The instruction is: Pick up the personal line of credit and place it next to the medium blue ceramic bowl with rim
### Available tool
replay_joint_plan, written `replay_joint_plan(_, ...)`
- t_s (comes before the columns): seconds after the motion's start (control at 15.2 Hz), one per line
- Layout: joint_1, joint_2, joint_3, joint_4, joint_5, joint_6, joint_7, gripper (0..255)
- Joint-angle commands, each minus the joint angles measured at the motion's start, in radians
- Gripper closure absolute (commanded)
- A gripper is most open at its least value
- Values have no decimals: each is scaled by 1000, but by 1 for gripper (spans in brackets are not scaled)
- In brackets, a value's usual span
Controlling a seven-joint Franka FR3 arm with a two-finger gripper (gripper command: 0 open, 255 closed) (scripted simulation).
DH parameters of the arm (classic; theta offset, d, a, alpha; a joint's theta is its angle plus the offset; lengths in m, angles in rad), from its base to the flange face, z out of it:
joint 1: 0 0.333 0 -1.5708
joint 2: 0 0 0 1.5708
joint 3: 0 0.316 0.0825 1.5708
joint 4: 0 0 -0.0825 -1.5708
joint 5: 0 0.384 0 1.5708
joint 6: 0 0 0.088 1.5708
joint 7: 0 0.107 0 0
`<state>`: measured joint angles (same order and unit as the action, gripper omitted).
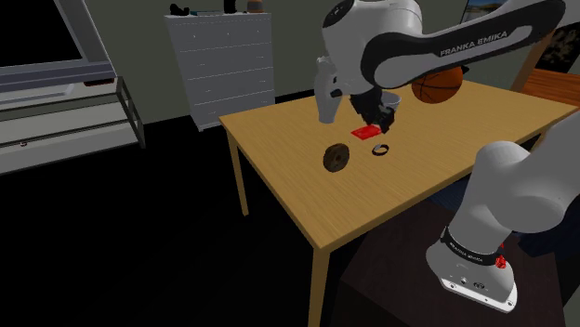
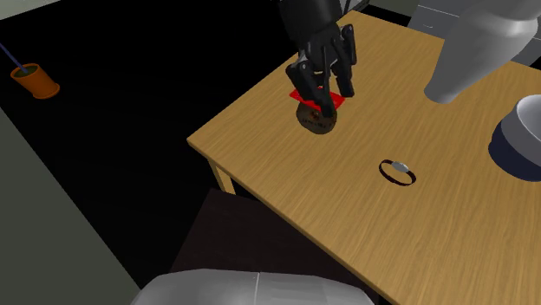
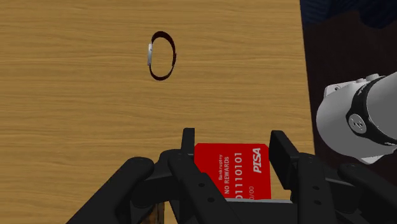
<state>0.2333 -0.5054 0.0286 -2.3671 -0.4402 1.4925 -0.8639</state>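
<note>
The jaws [image 3: 233,137] are clenched on the red card [image 3: 232,168]. In the wrist view the card spans the gap from one black finger to the other, its two long edges against their inner faces. White print on it reads "PISA", "NO REWARDS" and a row of digits.

In the shoulder view the card [image 1: 362,133] sits just right of the frame's centre, at the tips of the jaws [image 1: 382,123], low over the wooden worktop [image 1: 297,176]. Whether it touches the wood cannot be told.

In the second exterior view the card [image 2: 305,95] lies in the upper middle of the frame under the jaws [image 2: 322,91]. There it meets the top edge of a brown disc [image 2: 319,120].

A dark ring with a pale clasp [image 2: 398,171] lies near the frame's centre, well apart from the card. The pale bowl with a blue underside [image 2: 523,130] stands at the right edge of that frame, farther off than the ring.

In the shoulder view an orange ball [image 1: 435,85] rests on the worktop in the upper right of the frame. A white chest of drawers [image 1: 223,70] stands in the upper middle.
</note>
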Motion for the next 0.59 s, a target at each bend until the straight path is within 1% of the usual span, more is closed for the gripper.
replay_joint_plan(0.0, -21, 32, -34, 20, -34, 31, -35, 255)
replay_joint_plan(0.26, -63, 104, -102, 75, -92, 89, -107, 255)
replay_joint_plan(0.53, -101, 190, -165, 149, -135, 145, -179, 255)
